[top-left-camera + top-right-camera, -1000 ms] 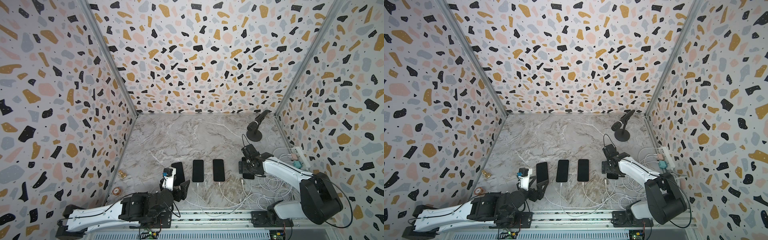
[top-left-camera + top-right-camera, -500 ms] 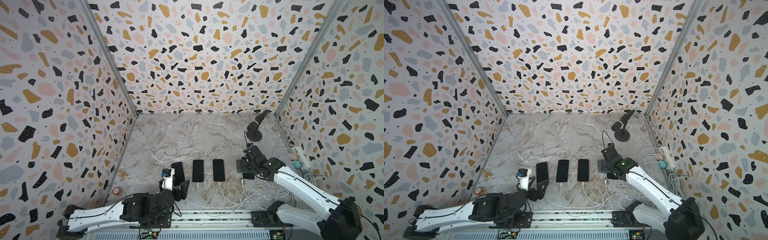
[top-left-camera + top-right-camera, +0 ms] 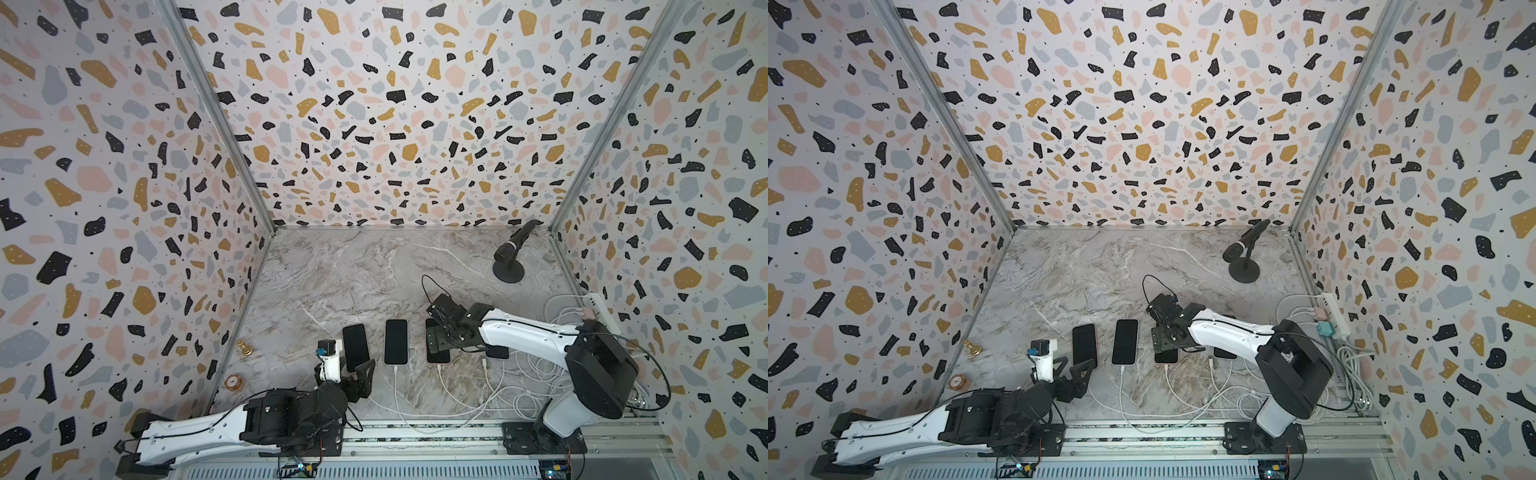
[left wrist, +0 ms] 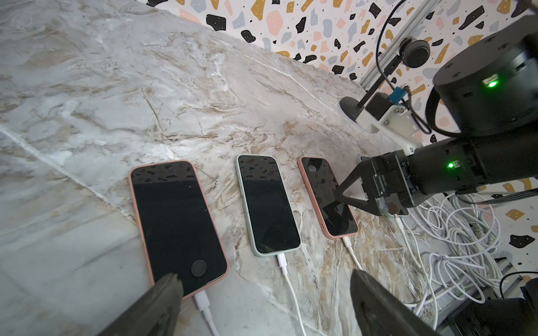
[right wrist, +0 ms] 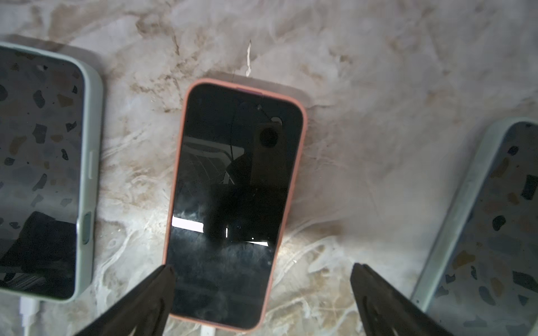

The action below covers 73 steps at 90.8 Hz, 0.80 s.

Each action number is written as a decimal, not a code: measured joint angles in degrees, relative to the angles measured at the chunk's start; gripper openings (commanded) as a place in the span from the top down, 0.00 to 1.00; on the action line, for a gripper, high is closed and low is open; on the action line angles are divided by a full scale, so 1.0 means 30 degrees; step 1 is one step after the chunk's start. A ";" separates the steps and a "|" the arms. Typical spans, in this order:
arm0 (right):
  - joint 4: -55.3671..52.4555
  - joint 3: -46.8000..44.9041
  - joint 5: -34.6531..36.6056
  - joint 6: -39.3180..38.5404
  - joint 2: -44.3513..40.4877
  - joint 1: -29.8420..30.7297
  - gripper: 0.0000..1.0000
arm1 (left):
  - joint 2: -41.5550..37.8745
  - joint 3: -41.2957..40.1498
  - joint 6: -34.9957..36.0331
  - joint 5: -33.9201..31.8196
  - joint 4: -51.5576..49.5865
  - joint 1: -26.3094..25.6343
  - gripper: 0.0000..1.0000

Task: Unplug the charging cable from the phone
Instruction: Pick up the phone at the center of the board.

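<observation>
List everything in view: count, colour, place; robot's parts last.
pink-cased phones: two, dark screens, first and third from left
green-cased phones: two, pale, second and fourth
charging cables: several, white, from phones to tangle at right
microphone: one, black, back right
power strip: one, white, right wall
small figurine: one, gold, left edge
round token: one, orange, left edge
table: one, grey marble
left gripper: open, black, by first phone
right gripper: open, black, above third phone

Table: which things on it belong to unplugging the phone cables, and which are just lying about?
For the job:
- row of phones
- white charging cables
- left pincer, open at the end phone's plug
- right pincer, open over a pink-cased phone

Lying about:
- microphone on its stand
- gold pawn
- round orange token
</observation>
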 measured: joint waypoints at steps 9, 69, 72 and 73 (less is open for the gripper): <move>0.0627 0.0007 -0.0743 0.0291 0.0845 0.0000 0.00 | -0.0255 -0.0175 -0.0255 -0.0131 -0.0466 0.0000 0.03; 0.0546 0.1508 -0.0772 0.1122 0.3016 0.0452 0.04 | 0.1749 -0.0641 -0.0634 0.0364 0.0634 0.0000 0.00; 0.0517 0.1508 -0.0685 0.1195 0.3024 0.0459 0.06 | 0.2040 -0.0707 -0.0641 0.0474 0.0874 0.0000 0.00; 0.0510 0.1508 -0.0663 0.1195 0.3031 0.0459 0.07 | 0.2135 -0.0721 -0.0641 0.0517 0.0947 0.0000 0.00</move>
